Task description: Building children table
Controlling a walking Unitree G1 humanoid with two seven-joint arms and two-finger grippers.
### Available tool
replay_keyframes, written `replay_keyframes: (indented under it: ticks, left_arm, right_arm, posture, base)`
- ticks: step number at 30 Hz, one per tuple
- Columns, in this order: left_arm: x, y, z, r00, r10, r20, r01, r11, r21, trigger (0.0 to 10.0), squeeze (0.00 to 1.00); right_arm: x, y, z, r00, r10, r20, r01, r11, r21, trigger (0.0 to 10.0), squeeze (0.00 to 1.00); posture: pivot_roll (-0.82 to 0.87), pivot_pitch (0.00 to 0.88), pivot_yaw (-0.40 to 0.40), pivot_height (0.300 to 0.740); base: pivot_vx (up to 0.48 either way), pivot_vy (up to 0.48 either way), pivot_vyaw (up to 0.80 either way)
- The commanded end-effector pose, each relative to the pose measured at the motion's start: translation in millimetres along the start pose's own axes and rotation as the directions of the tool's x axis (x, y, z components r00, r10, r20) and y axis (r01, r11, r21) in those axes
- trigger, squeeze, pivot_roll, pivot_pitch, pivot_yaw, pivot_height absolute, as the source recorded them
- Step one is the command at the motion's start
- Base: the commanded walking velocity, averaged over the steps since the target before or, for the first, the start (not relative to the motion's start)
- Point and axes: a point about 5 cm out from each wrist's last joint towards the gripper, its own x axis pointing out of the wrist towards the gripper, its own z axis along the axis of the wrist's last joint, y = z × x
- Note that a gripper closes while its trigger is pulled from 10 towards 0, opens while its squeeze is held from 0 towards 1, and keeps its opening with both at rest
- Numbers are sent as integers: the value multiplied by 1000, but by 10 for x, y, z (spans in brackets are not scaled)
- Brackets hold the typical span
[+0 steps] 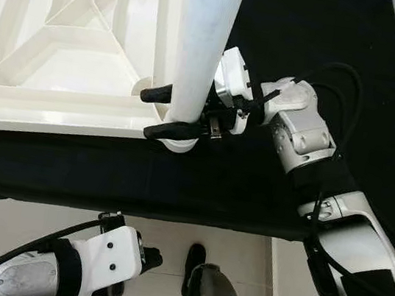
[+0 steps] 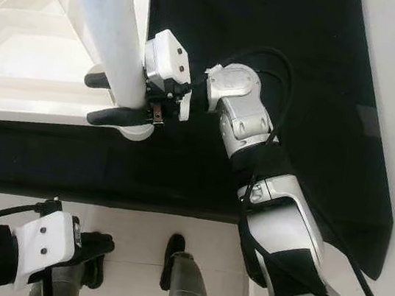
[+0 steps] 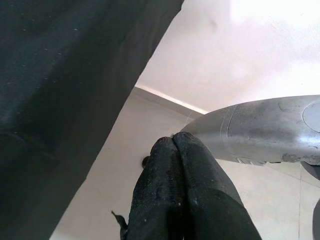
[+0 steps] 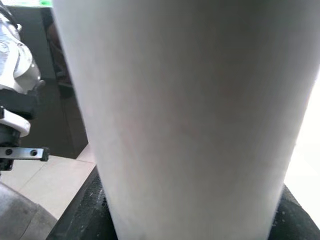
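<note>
A white table leg stands at the near right corner of the upturned white tabletop, pinched by the right gripper. Near left, over floor tiles, the left gripper hangs with fingers pressed together.

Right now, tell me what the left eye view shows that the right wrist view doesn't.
Left eye alone: the upturned white tabletop with its ribs, on the black cloth, and the right gripper with one finger on each side of the white table leg. Right wrist alone: the leg's surface close up. Shared: the leg, the left gripper low over pale floor.
</note>
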Motion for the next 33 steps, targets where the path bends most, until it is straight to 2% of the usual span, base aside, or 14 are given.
replay_keyframes:
  ticks: [1,9,11,14,19,21,24,33]
  left_arm:
    - [16,-74,-43,999,-34,-11,34,999,-17,10000,0]
    - [23,-68,-46,999,-38,-13,38,999,-12,10000,0]
    - [27,-65,-46,999,-39,-12,39,999,-11,10000,0]
    - [29,-58,-44,999,-38,-11,38,999,-9,10000,0]
    - [31,-54,-45,999,-38,-12,38,999,-7,10000,0]
    - [35,-52,-45,999,-36,-11,36,999,-5,10000,0]
    - [39,-48,-44,999,-35,-10,35,999,-5,10000,0]
    - [40,-31,-38,999,-32,-9,32,999,-1,10000,0]
  right_arm:
    - [-67,112,-405,996,-81,-36,88,966,241,10000,0]
    - [-76,144,-412,996,-81,-21,84,973,215,10000,0]
    - [-80,158,-394,998,-65,-10,66,980,189,10000,0]
    - [-82,161,-292,1000,-30,7,29,997,69,10000,0]
    - [-66,114,-199,997,-52,55,51,998,30,10000,0]
    - [-55,40,-97,983,-118,141,113,993,39,10000,0]
    - [-53,20,-74,978,-137,160,129,990,55,10000,0]
    - [-58,117,-218,996,-59,63,53,994,101,10000,0]
  posture:
    - [150,513,-73,740]
    - [146,513,-71,740]
    - [145,513,-71,740]
    - [146,514,-70,740]
    - [148,512,-70,740]
    - [146,511,-72,740]
    - [146,511,-72,740]
    - [145,508,-75,740]
  base:
    - [0,0,0]
    - [0,0,0]
    - [0,0,0]
    - [0,0,0]
    - [0,0,0]
    - [0,0,0]
    - [0,0,0]
    - [0,0,0]
